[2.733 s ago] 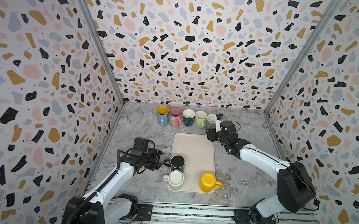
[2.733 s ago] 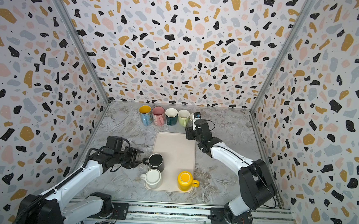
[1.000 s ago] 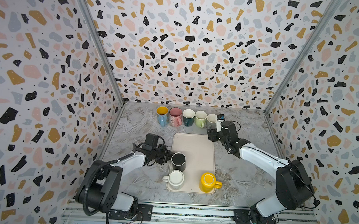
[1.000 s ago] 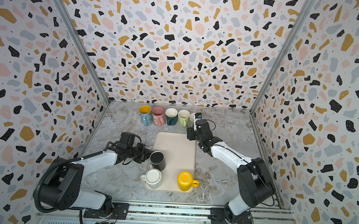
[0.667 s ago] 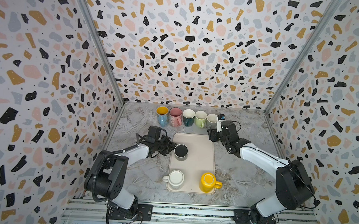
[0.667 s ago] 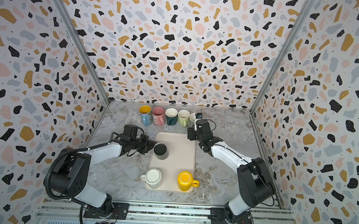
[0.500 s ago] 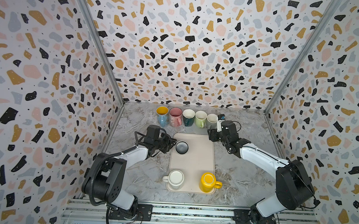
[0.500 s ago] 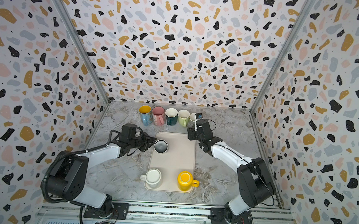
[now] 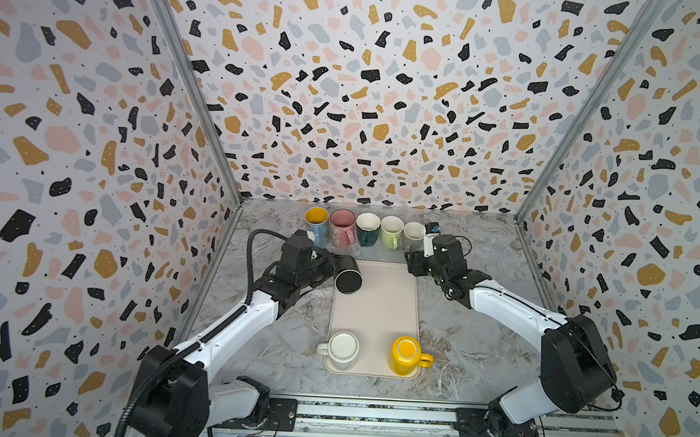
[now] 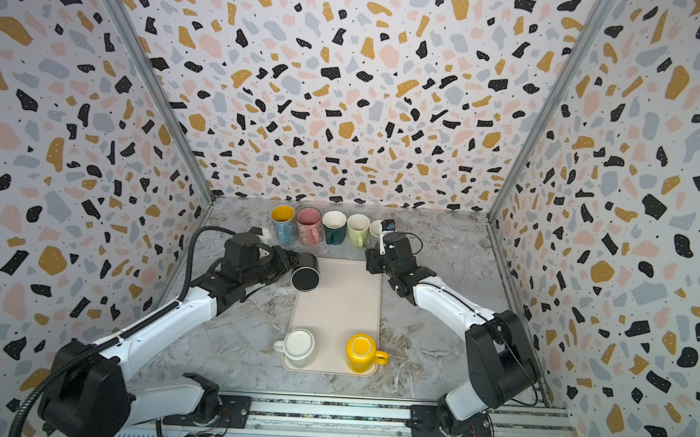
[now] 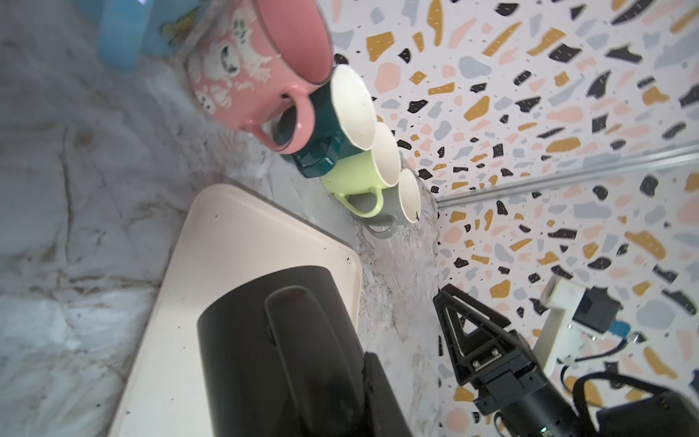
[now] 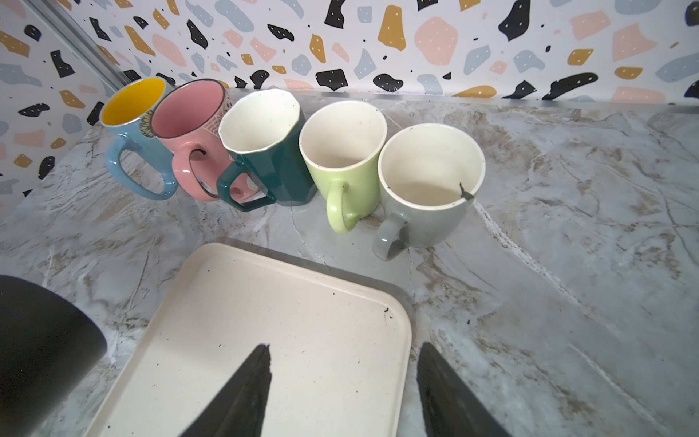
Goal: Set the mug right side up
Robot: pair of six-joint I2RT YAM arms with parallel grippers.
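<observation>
The black mug (image 9: 349,275) (image 10: 305,274) hangs tipped on its side over the far left corner of the cream tray (image 9: 376,312) (image 10: 338,306), one round end facing the front. My left gripper (image 9: 331,264) (image 10: 289,261) is shut on it at the handle side. In the left wrist view the mug (image 11: 272,340) fills the foreground, handle up, with one finger (image 11: 382,397) against it. My right gripper (image 9: 414,265) (image 12: 344,352) stands open and empty above the tray's far right corner (image 12: 393,321).
Several upright mugs (image 9: 364,228) (image 12: 340,151) line the back wall just beyond the tray. A white mug (image 9: 343,349) and a yellow mug (image 9: 404,354) stand at the tray's front end. The side walls are close to both arms.
My left gripper has carried the black mug from the tray's middle left to its far left corner, lifting and tipping it onto its side. The right jaws have narrowed slightly.
</observation>
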